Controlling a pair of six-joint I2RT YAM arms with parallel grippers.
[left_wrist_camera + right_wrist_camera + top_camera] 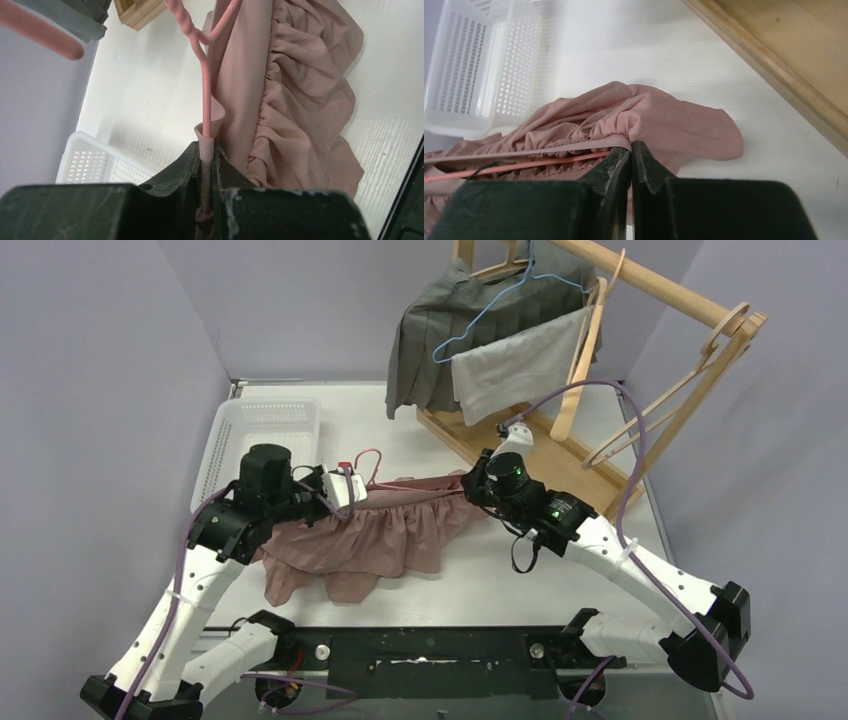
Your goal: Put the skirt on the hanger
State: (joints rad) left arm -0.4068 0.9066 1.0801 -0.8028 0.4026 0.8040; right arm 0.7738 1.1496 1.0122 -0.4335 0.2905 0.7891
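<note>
Top view: the pink skirt lies mid-frame on the worktop, its waistband stretched between the left hand and the right hand, alongside the pink hanger.

Left wrist view: the left hand is clamped on a hanger arm with a scrap of skirt.

Right wrist view: the right hand pinches the waistband's end.

The skirt is probably being fitted onto the hanger. The next move calls for drawing the waistband over the hanger's free end while keeping it taut.
</note>
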